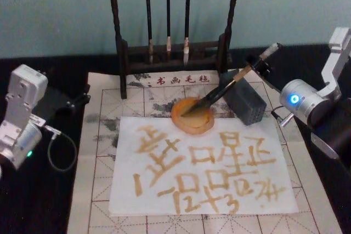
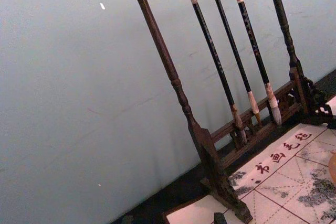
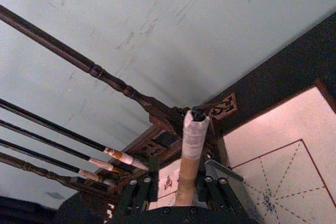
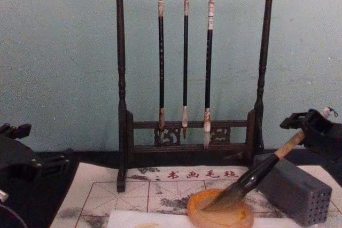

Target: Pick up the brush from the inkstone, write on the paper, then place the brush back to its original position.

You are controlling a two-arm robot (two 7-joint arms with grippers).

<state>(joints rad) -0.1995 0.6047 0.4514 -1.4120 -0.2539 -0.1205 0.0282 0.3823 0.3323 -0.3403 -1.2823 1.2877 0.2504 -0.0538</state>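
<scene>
We saw the right gripper opening around the thick bamboo-handled calligraphy brush, its black fingers parted on both sides of the handle. The brush slanted down toward the robot's left, passing over the upper edge of the grey rectangular block with small holes, and its dark bushy tip rested inside the round amber-orange translucent inkstone. That dish sat at the top edge of the white sheet of paper, which already carried rows of tan brush characters and lay on the gridded cream felt mat. Behind the dish stood the dark wooden brush rack with three thin dark brushes hanging from its bar. The left gripper was parked on the black table beside the mat, well apart from the dish; its fingers stood wide open.
</scene>
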